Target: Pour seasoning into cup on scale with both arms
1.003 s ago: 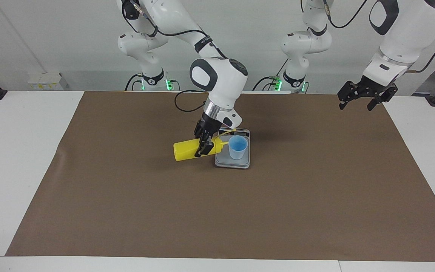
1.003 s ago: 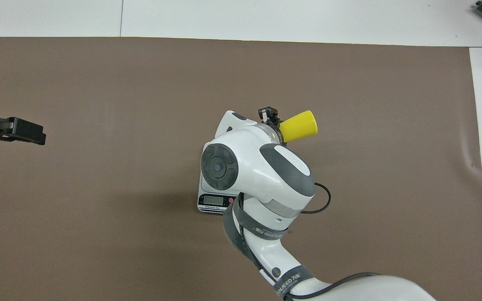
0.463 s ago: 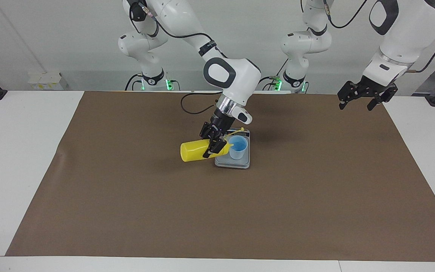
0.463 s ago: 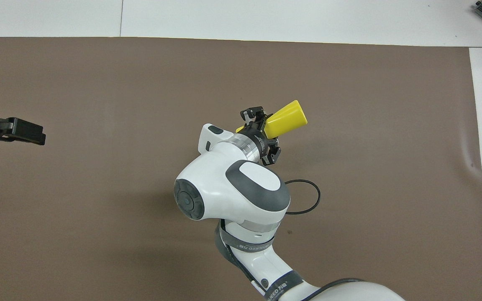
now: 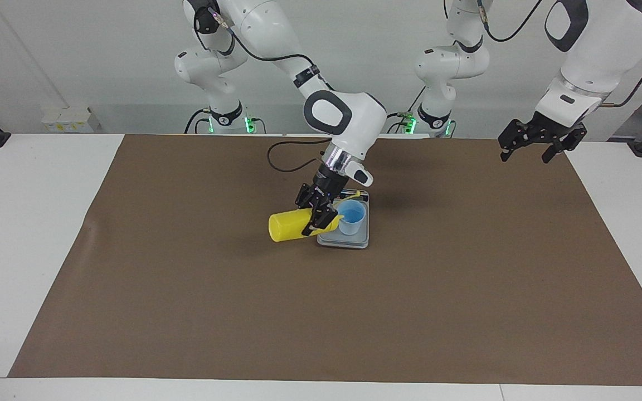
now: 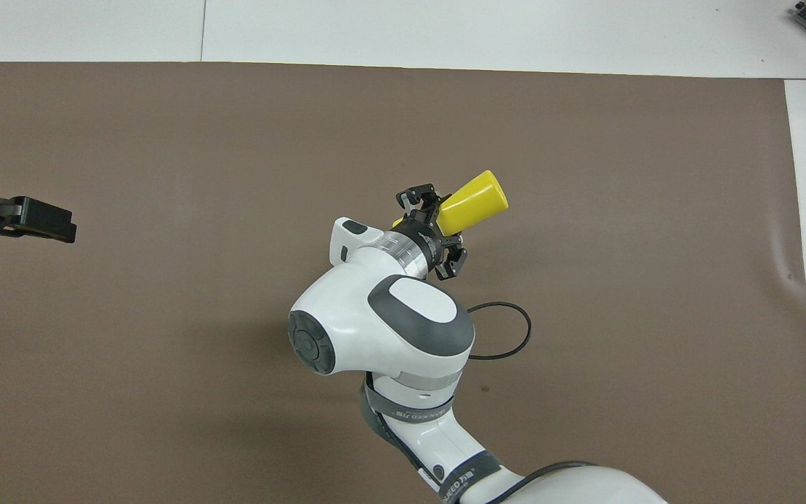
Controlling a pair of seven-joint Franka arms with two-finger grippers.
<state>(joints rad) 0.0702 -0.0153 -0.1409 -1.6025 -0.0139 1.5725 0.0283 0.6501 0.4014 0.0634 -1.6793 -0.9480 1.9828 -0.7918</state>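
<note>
I read only one marking: a grey band (image 6: 469, 477) on the right arm (image 6: 382, 336), partly legible lettering ending "EED" plus two characters I cannot decipher.

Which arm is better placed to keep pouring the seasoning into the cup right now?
The right arm. Its gripper is shut on the seasoning bottle, tipped with its nozzle at the rim of the cup on the scale. The left gripper waits open over the left arm's end of the table, holding nothing.
</note>
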